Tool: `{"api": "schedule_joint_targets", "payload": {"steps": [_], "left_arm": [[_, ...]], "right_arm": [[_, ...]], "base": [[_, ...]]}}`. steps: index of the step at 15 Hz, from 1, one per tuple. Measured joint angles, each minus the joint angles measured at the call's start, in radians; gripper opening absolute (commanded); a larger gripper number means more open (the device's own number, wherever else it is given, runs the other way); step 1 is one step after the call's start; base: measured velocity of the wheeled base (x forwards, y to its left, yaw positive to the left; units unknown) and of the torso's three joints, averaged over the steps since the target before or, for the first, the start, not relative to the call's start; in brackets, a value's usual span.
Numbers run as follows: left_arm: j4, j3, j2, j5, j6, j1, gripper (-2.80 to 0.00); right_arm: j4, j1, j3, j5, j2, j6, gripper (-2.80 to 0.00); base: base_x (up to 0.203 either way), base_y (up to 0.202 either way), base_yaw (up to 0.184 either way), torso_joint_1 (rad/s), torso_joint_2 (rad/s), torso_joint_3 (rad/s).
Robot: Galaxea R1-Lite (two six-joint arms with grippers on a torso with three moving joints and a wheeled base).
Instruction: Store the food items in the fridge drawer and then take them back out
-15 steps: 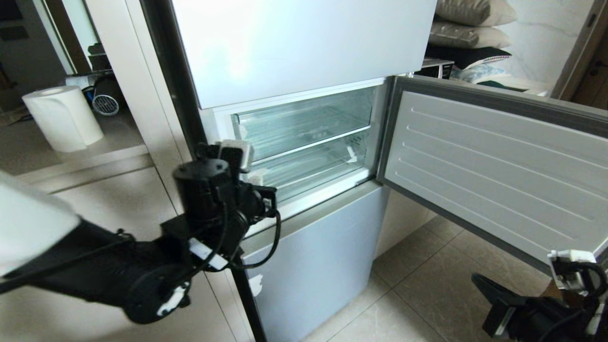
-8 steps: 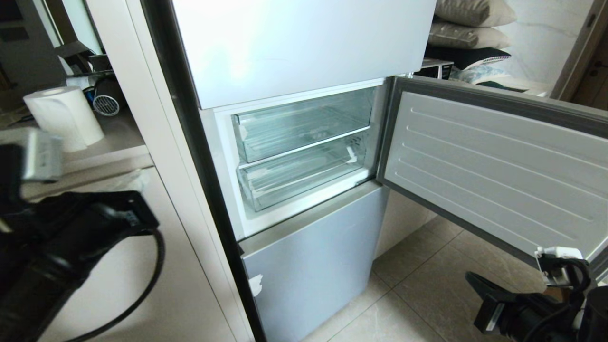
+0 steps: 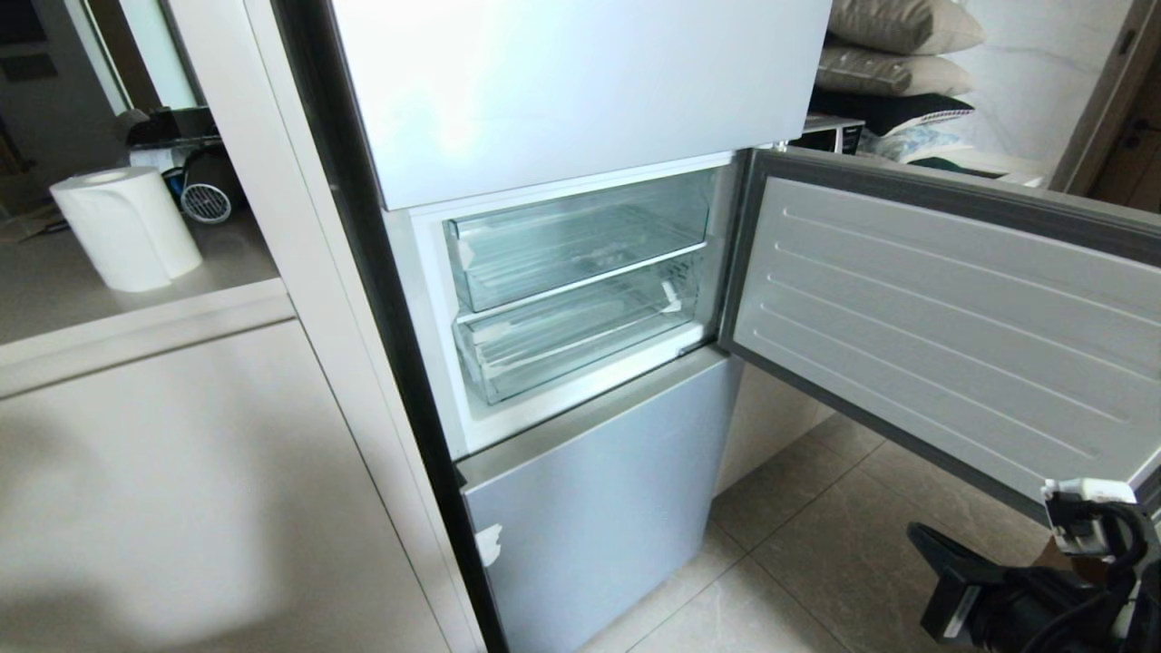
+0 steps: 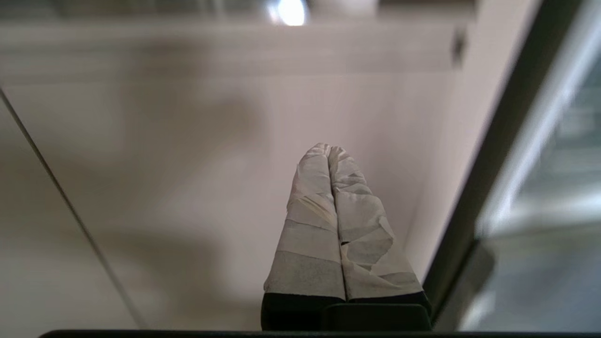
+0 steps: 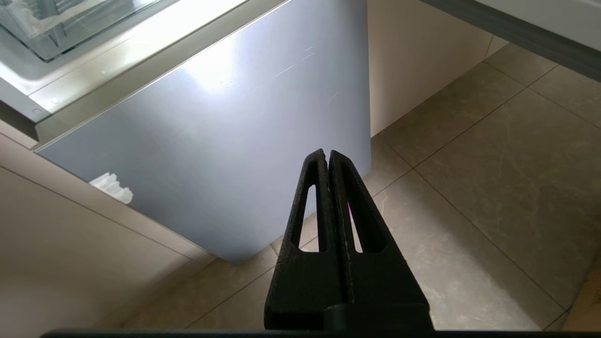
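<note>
The fridge drawer (image 3: 580,337) is the lower of two clear bins in the open middle compartment, and it sits pushed in. No red shows in either bin; the food items are out of view. My left gripper (image 4: 327,149) appears only in the left wrist view. Its tape-wrapped fingers (image 4: 310,225) are shut on nothing, facing a beige cabinet panel (image 4: 188,164) beside the fridge's dark edge (image 4: 497,155). My right gripper (image 5: 327,152) is shut and empty, low above the floor tiles below the open door; its black tip (image 3: 918,537) shows at the head view's lower right.
The compartment door (image 3: 952,326) hangs wide open to the right. Below the compartment is the closed pale-blue bottom panel (image 3: 599,490). A paper towel roll (image 3: 127,229) stands on the counter (image 3: 136,308) at the left. Cushions (image 3: 898,45) lie behind the door.
My left arm has pulled away from the front of the fridge drawer, swung off to the left and left the head view. The right arm has hardly moved.
</note>
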Motion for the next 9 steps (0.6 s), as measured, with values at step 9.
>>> {"api": "schedule_joint_targets", "payload": {"steps": [9], "left_arm": [[0.756, 0.052, -0.372, -0.469, 0.075, -0.059, -2.80]], "right_arm": [[0.000, 0.001, 0.004, 0.023, -0.005, 0.020, -2.80]], "base": [[0.000, 0.000, 0.000, 0.000, 0.00, 0.000]]}}
